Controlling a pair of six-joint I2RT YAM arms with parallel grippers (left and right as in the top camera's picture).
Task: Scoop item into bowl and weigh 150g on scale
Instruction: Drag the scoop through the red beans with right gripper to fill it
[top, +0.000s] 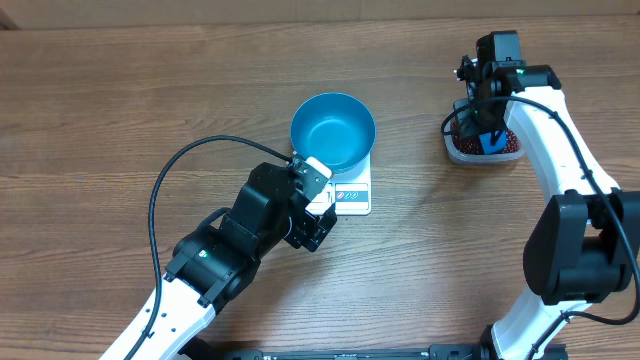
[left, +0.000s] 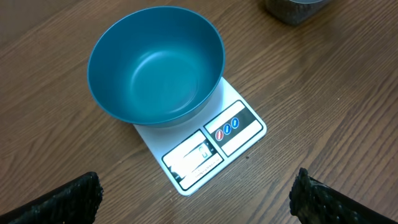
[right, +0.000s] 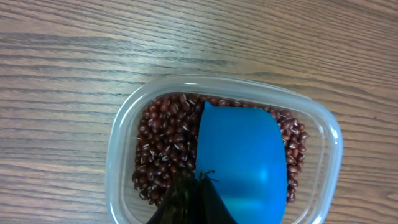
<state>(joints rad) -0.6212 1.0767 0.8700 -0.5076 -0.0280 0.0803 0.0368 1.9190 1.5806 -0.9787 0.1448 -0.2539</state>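
The empty glossy blue bowl (top: 333, 130) (left: 155, 65) stands on the white scale (top: 352, 195) (left: 211, 146), covering its rear half. My left gripper (top: 320, 203) (left: 196, 202) hovers just in front of the scale, open wide, with only bare table between its fingers (left: 68, 199). At the far right, red-brown beans (top: 462, 132) (right: 165, 143) fill a clear plastic tub (top: 455, 152) (right: 115, 146). My right gripper (top: 486, 118) (right: 202, 180) is shut on a small blue scoop (top: 491, 141) (right: 242, 162) that lies in the beans. No beans show on the scoop's visible blue surface.
Wood-grain table (top: 150, 90) surrounds everything. A black cable (top: 170, 175) loops off the left arm. The tub sits about a hand's width to the right of the scale.
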